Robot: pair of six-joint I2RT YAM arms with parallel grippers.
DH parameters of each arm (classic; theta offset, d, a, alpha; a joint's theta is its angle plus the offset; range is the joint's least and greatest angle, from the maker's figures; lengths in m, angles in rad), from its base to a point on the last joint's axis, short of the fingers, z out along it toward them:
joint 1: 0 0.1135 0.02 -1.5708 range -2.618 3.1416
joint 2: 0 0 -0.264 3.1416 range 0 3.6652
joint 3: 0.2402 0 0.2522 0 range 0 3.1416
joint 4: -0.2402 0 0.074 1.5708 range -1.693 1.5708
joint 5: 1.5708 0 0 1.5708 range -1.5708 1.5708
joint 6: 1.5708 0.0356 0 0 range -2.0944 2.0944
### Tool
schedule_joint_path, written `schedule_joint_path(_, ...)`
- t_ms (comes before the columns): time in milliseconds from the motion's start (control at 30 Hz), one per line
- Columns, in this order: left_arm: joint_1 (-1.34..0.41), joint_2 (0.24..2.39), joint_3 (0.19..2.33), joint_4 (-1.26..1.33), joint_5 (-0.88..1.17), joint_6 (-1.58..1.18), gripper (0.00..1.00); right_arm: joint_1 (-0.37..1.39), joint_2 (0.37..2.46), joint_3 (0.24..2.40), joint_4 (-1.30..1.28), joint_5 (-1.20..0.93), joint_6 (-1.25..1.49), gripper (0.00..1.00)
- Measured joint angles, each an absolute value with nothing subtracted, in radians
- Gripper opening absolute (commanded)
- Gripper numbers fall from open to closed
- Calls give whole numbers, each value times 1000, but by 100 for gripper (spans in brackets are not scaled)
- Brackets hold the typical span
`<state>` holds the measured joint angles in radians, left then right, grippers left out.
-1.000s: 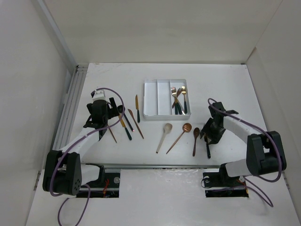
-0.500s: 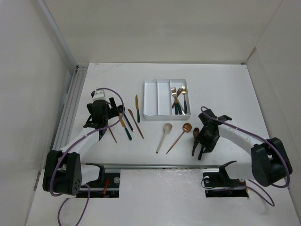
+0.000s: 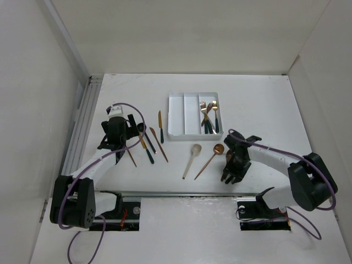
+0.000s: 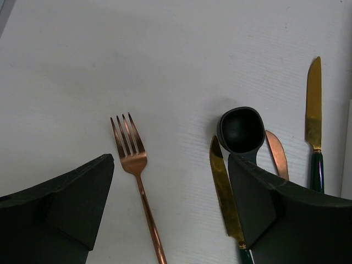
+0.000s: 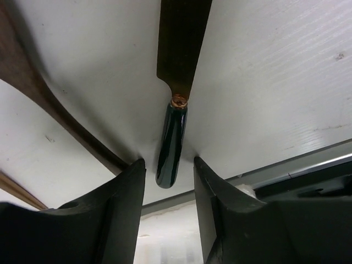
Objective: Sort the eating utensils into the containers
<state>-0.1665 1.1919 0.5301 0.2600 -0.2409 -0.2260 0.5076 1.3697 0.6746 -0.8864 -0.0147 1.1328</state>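
Observation:
The white tray (image 3: 176,113) has three long compartments; several gold forks (image 3: 208,115) lie in its right one. My left gripper (image 3: 117,133) is open above a copper fork (image 4: 133,163), with a black spoon (image 4: 240,128) and a gold knife (image 4: 222,184) by its right finger. My right gripper (image 3: 230,171) is low on the table and open. Its fingers straddle the dark green handle of a copper knife (image 5: 170,144) without touching it. A dark spoon handle (image 5: 52,107) runs past its left finger. A cream spoon (image 3: 192,159) and a copper spoon (image 3: 211,156) lie left of it.
More knives lie left of the tray: a gold one (image 3: 160,125), a copper one (image 3: 158,144) and a dark-handled one (image 3: 147,147). The table's front rail (image 3: 181,193) runs just on the near side of my right gripper. White walls enclose the table.
My right gripper has moved left and toward the near edge, ending over the knife's handle. The left arm has not moved.

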Motion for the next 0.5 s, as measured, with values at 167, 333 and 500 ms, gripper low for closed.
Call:
schedule_joint_path(167, -166, 1192, 530, 260, -241, -226, 82, 511, 1390, 693, -893, 2, 1177, 17)
schedule_joint_path(333, -167, 1192, 530, 259, -241, -226, 82, 513, 1428, 725, -907, 11, 1194, 0)
schedule_joint_path(500, -165, 1192, 530, 259, -242, -226, 82, 526, 1432, 745, -942, 61, 1209, 0)
